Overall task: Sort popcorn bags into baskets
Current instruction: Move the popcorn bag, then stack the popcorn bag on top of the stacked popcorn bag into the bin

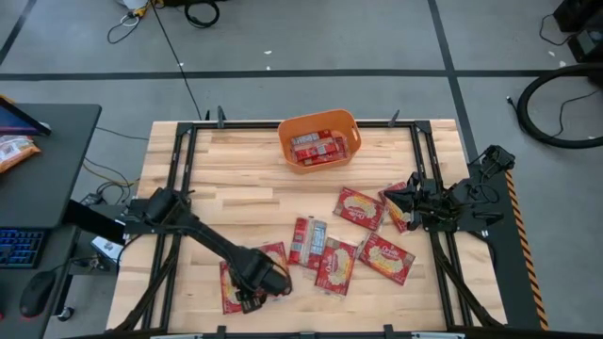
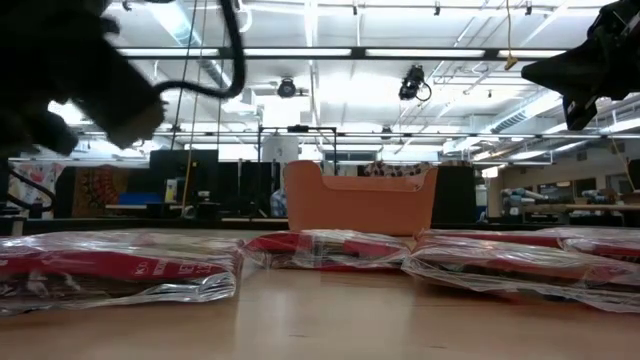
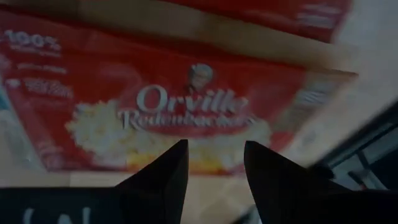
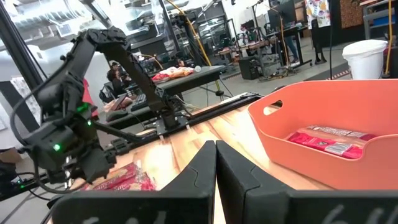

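Observation:
The orange basket point(image 1: 317, 118) point(image 2: 360, 205) point(image 4: 292, 124) stands at the table's far edge, with red popcorn bags point(image 1: 316, 148) point(image 4: 329, 138) lying flat in it. Several more red bags lie flat on the table: a cluster point(image 1: 359, 207) point(image 1: 337, 266) point(image 1: 385, 257) right of centre, and two point(image 1: 229, 282) point(image 3: 186, 112) near the front left. My left gripper point(image 1: 252, 294) point(image 3: 214, 149) hangs open just above one of those front-left bags, fingers pointing down, apart from it. My right gripper point(image 1: 400, 198) point(image 4: 216, 146) is shut and raised above the bag point(image 1: 396, 209) at the cluster's right edge.
Black frame rails point(image 1: 179, 188) point(image 1: 429, 169) run along the table's left and right sides. Bare wood point(image 1: 236, 179) lies between the basket and the bags. A dark desk with a pale orange packet point(image 1: 14, 151) stands left of the table. People sit in the room beyond point(image 4: 115, 81).

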